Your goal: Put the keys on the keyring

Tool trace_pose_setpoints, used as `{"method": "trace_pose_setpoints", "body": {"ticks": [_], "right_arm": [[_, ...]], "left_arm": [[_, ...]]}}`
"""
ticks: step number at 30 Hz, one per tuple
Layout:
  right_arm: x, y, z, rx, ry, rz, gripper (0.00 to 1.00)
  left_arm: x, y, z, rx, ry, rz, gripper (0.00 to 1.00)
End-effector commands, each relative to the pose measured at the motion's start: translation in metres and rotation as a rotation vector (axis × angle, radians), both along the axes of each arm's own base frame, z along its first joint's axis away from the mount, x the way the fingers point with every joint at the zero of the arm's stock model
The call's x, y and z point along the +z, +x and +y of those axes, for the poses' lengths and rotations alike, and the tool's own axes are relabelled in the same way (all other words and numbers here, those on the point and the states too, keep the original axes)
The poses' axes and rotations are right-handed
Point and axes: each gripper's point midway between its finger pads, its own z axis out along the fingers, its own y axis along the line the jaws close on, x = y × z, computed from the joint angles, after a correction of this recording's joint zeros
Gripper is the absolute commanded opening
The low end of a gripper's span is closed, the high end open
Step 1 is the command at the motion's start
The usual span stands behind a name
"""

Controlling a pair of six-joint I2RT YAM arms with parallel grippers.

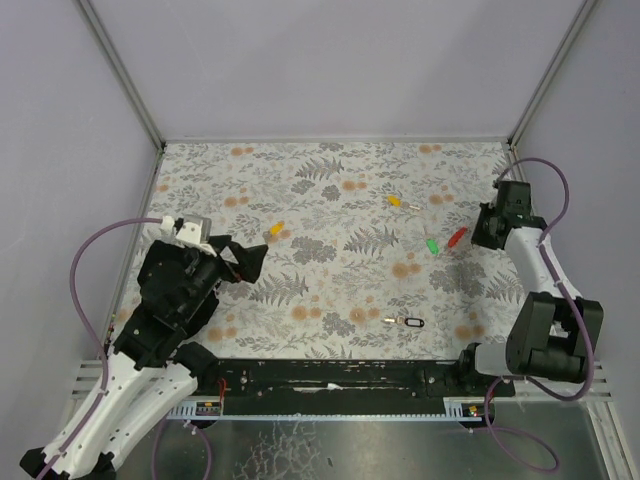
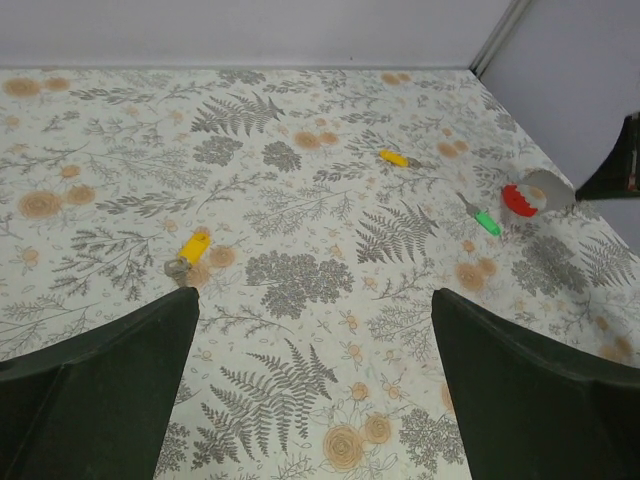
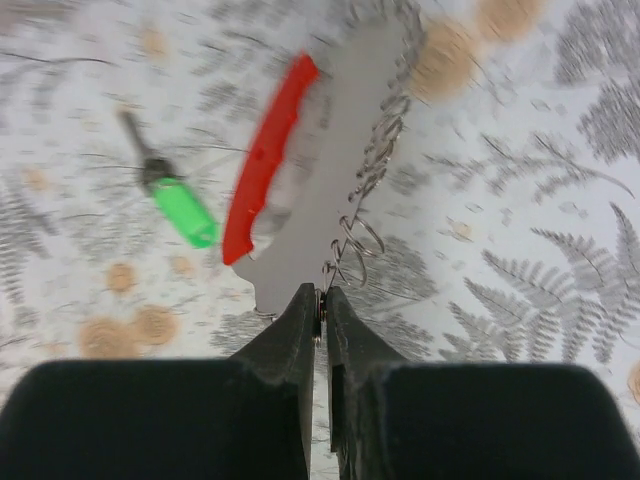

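This is a robot test cell in a lab, not a lived-in room. Plain pale-lilac panels wall in the counter on three sides, joined at the far corners by bare aluminium posts. A fern-and-flower print cloth covers the counter. The left arm and the right arm stand on a black rail along the near edge, above a sheet-metal base. Purple cables loop loose from both arms.

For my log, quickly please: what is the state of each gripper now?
Left gripper: jaws open, holding nothing.
Right gripper: jaws shut on the keyring, at its grey piece.
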Motion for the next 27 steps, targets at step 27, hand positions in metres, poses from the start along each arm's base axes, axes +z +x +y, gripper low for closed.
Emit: {"method": "trace_pose_setpoints", "body": {"ticks": [27], "right_arm": [[0.105, -0.006, 0.338, 0.792, 0.39, -0.468, 0.0]], "left_arm": [[-0.092, 0.008, -0.083, -0.106, -0.622, 0.567, 1.0]]}}
